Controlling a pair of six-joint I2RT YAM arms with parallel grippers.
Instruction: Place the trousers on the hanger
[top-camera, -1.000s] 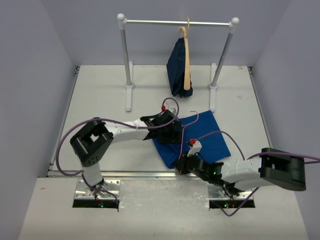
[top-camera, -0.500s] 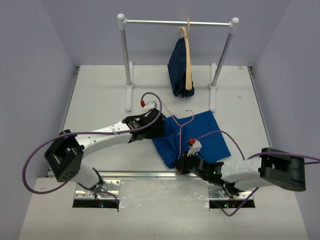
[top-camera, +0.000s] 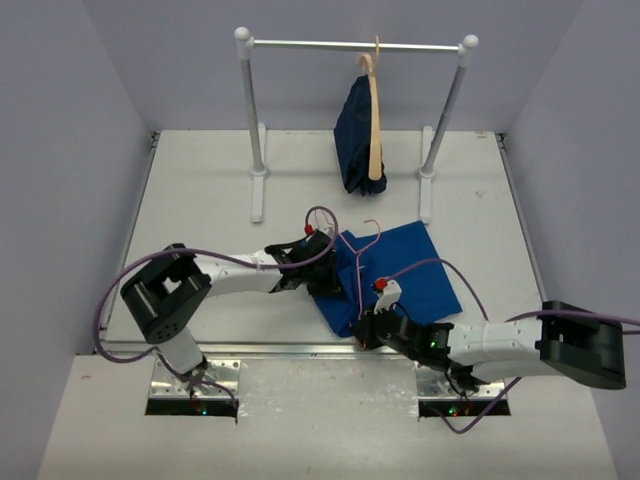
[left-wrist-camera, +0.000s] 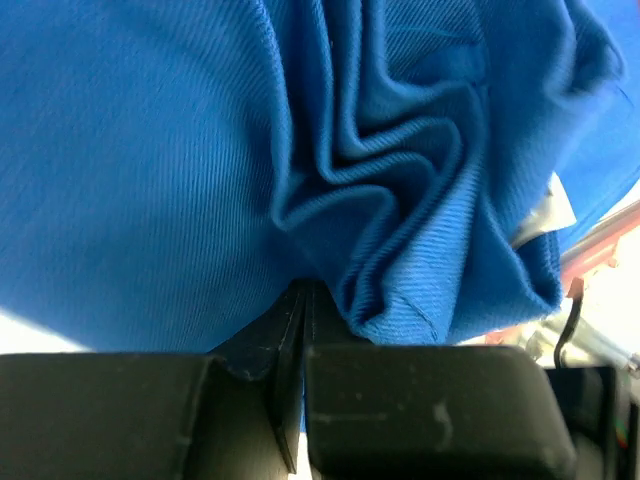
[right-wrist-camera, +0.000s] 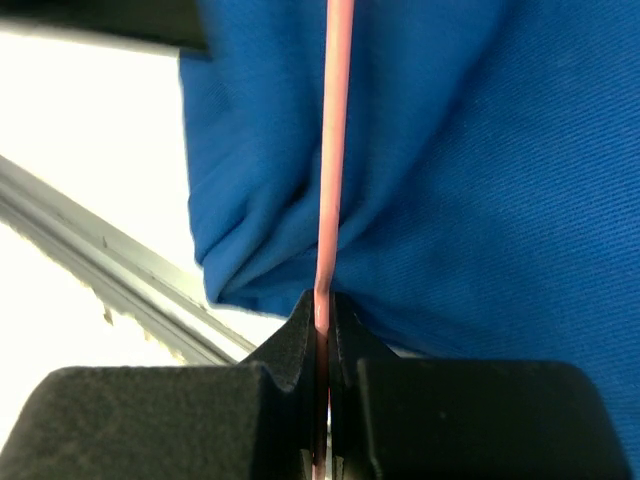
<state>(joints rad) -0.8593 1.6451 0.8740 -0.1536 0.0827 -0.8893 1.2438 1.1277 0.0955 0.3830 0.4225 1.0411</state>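
Note:
The royal-blue trousers (top-camera: 410, 270) lie crumpled on the table in front of the rack. My left gripper (top-camera: 328, 272) is at their left edge. In the left wrist view its jaws (left-wrist-camera: 305, 290) are shut, with gathered folds of the trousers (left-wrist-camera: 150, 180) pinched at the tips. The thin pink-red hanger (top-camera: 360, 262) rises over the cloth, hook pointing away. My right gripper (top-camera: 366, 326), at the trousers' near corner, is shut on the hanger's wire. In the right wrist view the hanger (right-wrist-camera: 335, 150) runs straight up from the right gripper (right-wrist-camera: 325, 298) across the trousers (right-wrist-camera: 480, 180).
A clothes rack (top-camera: 355, 45) stands at the back, its feet (top-camera: 258, 195) on the table. A pale wooden hanger (top-camera: 374, 130) with a dark navy garment (top-camera: 352, 135) hangs on it. The table's metal front edge (top-camera: 250, 348) runs just in front of the right gripper.
My left gripper swung left, came back to the trousers' left edge and shut on the cloth. The hanger's hook shifted a little. The right gripper kept its hold.

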